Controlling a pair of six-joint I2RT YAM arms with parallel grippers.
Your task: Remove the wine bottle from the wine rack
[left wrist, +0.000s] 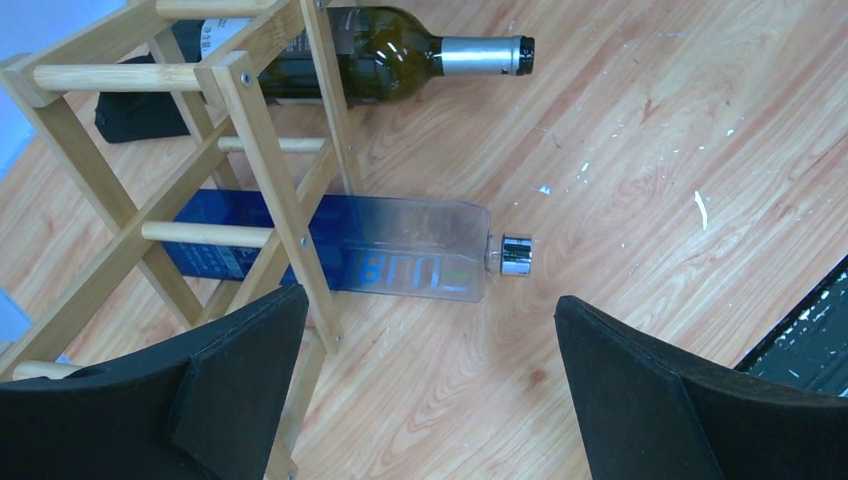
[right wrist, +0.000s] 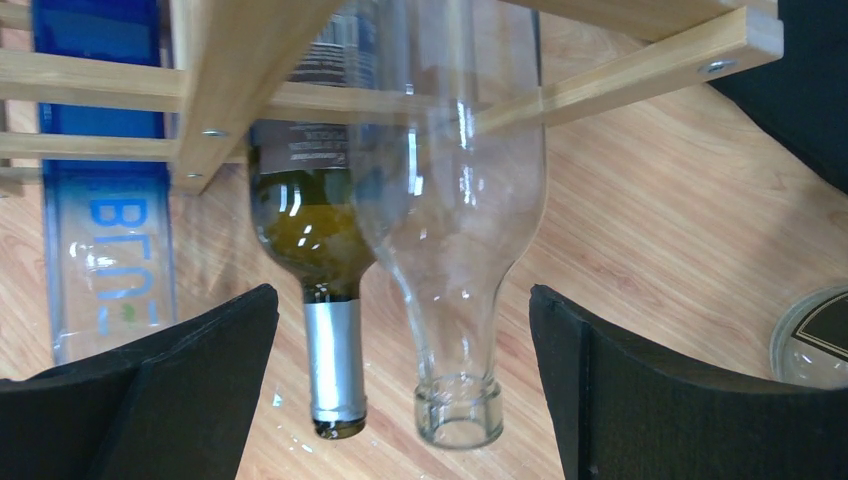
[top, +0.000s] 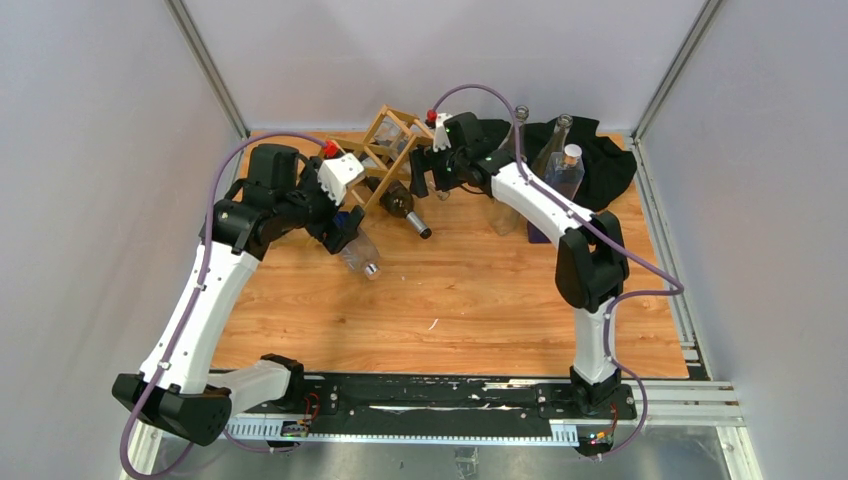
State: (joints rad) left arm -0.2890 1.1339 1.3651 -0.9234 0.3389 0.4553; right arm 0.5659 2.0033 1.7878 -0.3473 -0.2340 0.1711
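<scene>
The light wooden wine rack [top: 388, 148] stands at the back of the table. A dark green wine bottle [top: 405, 206] with a silver foil neck [right wrist: 334, 365] lies in it, neck pointing toward me. Beside it in the rack lies a clear glass bottle [right wrist: 455, 230]. My right gripper [right wrist: 400, 345] is open, and both necks lie between its fingers without touching them. A square bottle [left wrist: 400, 255], part blue and part clear, lies low on the table through the rack's bottom cell. My left gripper [left wrist: 430, 345] is open just in front of that bottle, over bare wood.
A black cloth [top: 600, 160] lies at the back right with upright clear bottles [top: 566, 165] on and beside it. One round bottle end [right wrist: 815, 345] shows at the right edge of the right wrist view. Grey walls close in the table on three sides.
</scene>
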